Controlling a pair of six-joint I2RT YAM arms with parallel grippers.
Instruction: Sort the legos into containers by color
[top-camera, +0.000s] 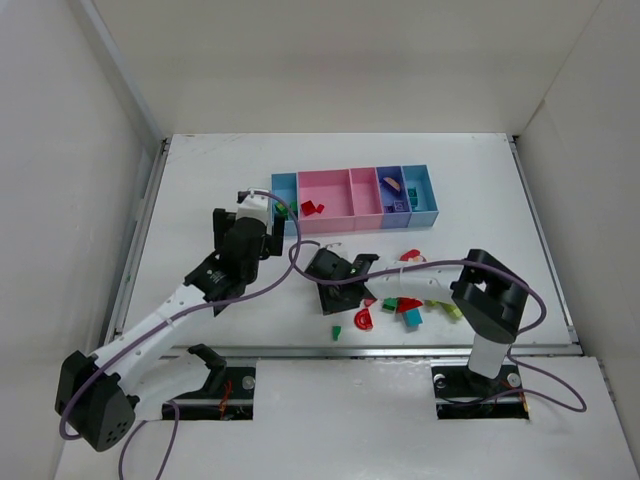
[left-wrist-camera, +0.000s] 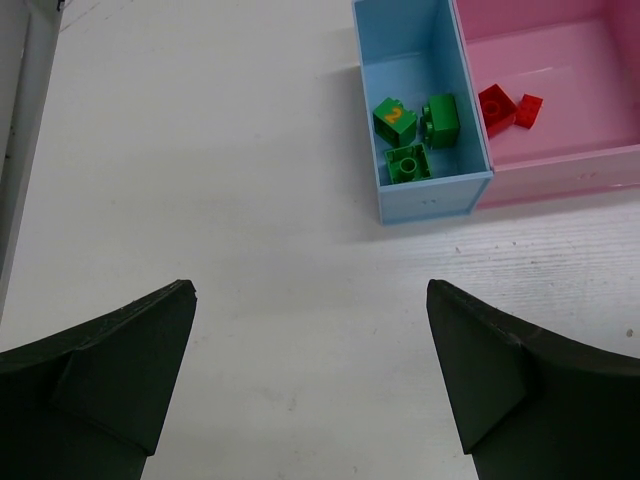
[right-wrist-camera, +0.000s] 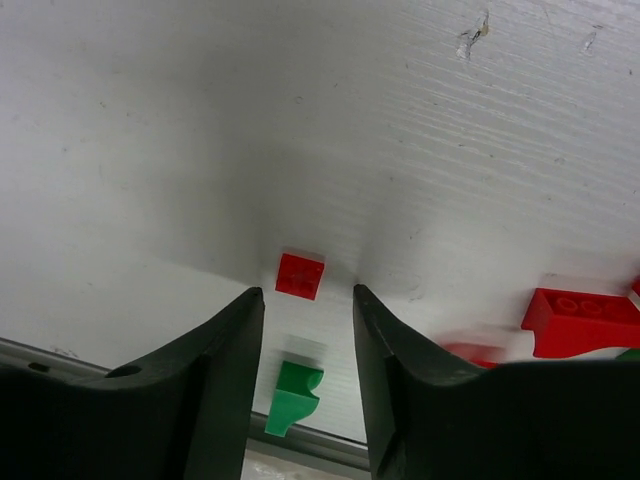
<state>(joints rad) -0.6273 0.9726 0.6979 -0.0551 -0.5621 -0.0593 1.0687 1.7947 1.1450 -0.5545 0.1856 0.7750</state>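
My left gripper (left-wrist-camera: 310, 290) is spread wide and holds nothing; its two dark fingers (left-wrist-camera: 110, 370) fill the lower corners of the left wrist view, with bare white counter (left-wrist-camera: 200, 150) between them. In the upper right of that view lies the end light blue bin (left-wrist-camera: 425, 205) of the row of containers (top-camera: 340, 224). Three green bricks lie in its near end: one (left-wrist-camera: 393, 118) marked with an orange 2, another (left-wrist-camera: 440, 121) just beside it, and the third (left-wrist-camera: 407, 163) hollow underside up, closest to the front wall. The wide pink bin (left-wrist-camera: 560, 165) joins it on the right and holds two red pieces (left-wrist-camera: 497, 106), close together near its left wall.

My right gripper (right-wrist-camera: 305, 293) stands part-way apart and pinches nothing. A small red square tile (right-wrist-camera: 300, 275) lies on the counter just past the fingertips, in line with the gap; a blurred green piece (right-wrist-camera: 292, 397) shows in the gap lower in the frame, near the counter's edge; a longer red brick (right-wrist-camera: 580, 320) lies at the right of that view.

In the top view the loose legos lie scattered at lower centre, around and to the right of my right gripper: a red curved piece (top-camera: 363, 320), a teal brick (top-camera: 412, 317), a lime-yellow piece (top-camera: 451, 310), and another red piece (top-camera: 410, 256) nearer the bins. The row stands at upper centre; its purple-blue bin (top-camera: 392, 225) holds a few pieces too small to name.
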